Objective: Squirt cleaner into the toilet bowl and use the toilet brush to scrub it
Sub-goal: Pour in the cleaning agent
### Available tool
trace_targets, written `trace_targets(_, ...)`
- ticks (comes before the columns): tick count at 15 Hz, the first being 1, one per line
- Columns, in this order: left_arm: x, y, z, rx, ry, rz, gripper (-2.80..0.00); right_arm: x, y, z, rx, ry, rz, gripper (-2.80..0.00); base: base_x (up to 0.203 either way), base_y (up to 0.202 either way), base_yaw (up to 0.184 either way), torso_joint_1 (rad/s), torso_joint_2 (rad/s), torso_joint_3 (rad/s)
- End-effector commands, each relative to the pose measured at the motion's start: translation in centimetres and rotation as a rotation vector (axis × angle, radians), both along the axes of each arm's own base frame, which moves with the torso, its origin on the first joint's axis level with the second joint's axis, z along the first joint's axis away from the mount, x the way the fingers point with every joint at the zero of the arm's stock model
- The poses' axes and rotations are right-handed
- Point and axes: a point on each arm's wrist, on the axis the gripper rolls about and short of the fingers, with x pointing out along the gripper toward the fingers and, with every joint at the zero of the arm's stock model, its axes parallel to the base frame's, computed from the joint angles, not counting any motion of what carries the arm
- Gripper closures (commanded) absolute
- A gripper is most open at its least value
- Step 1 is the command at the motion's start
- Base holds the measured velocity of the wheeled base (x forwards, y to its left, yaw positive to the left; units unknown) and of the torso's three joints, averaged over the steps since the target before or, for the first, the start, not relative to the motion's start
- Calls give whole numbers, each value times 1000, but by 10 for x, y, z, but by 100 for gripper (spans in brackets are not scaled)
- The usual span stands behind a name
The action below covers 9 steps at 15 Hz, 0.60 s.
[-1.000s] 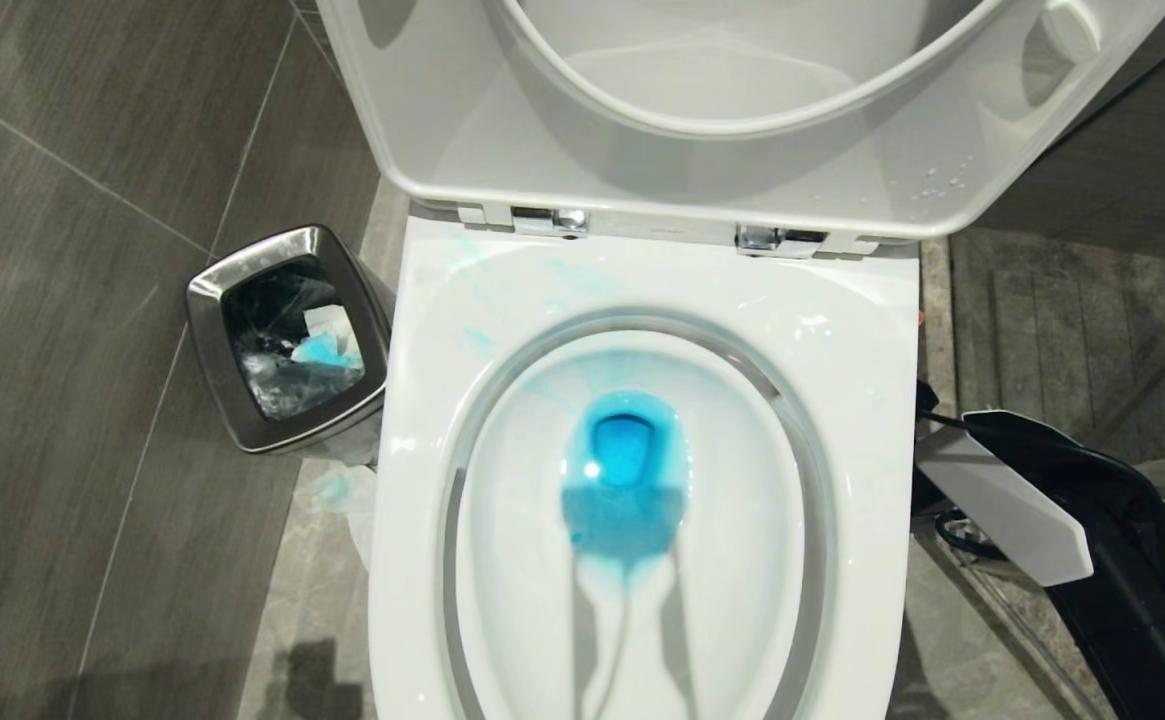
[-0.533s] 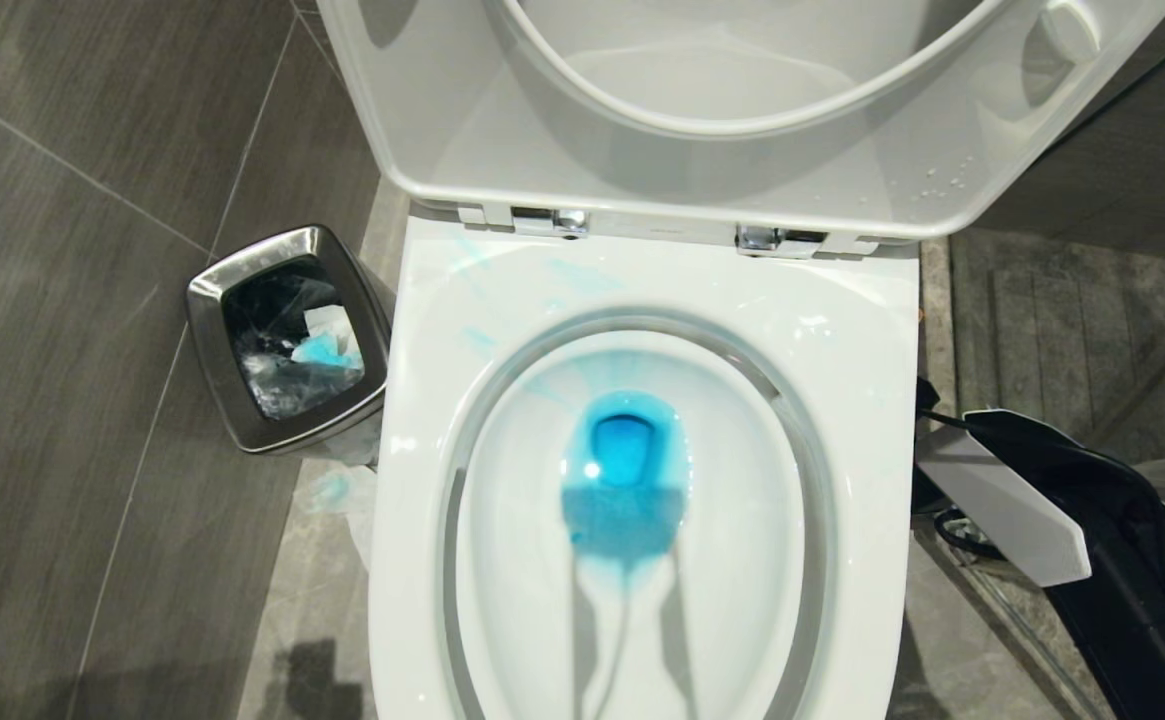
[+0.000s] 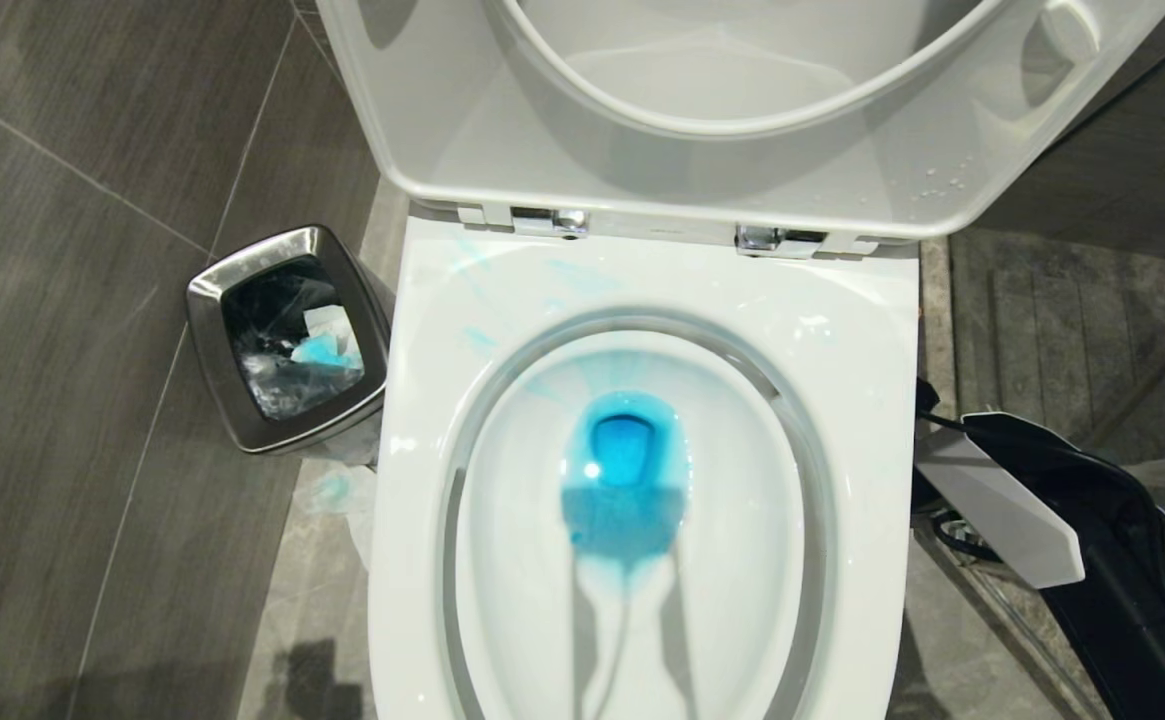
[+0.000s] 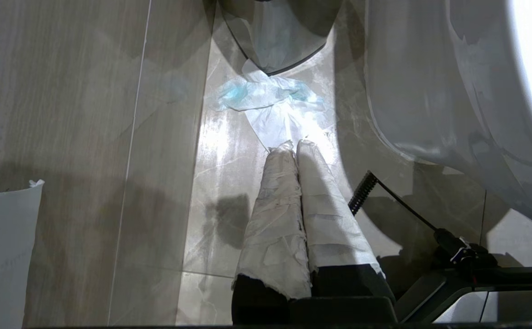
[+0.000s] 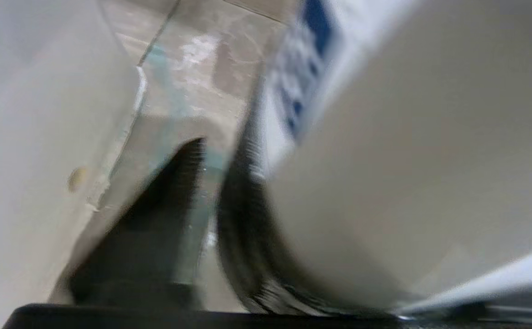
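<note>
1. Leftmost, a square steel bin [image 3: 287, 340] stands on the grey floor tiles [image 3: 92, 400], just beside the toilet's left edge; a blue-stained tissue [image 3: 327, 348] lies inside it.
2. A crumpled tissue [image 3: 342, 495] with a blue tint hangs from the left gripper over the floor at the bin's near corner.
3. The left gripper [image 4: 295, 146] hangs low over that floor by the bowl's outer wall, its white-wrapped fingers [image 4: 277, 205] pressed together on that tissue.
4. The toilet bowl [image 3: 442, 330] stands open, its lid [image 3: 462, 120] raised.
5. The cleaner [image 3: 625, 470] tints the water at the bowl's bottom vivid blue; pale blue streaks mark the rim's far left corner.
6. The right arm [image 3: 1092, 540] reaches down past the bowl's right edge. The right gripper [image 5: 211, 151] sits close by a white object with blue print [image 5: 384, 160]; whether its claw is spread or closed cannot be told.
</note>
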Motion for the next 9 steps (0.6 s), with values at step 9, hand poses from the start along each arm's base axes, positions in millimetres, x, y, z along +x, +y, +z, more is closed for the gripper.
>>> trace_targets(9,0,0,0,-1,1,1,0,0,-7,2,-12,-11,-21,0,0,0,0,0,0,0)
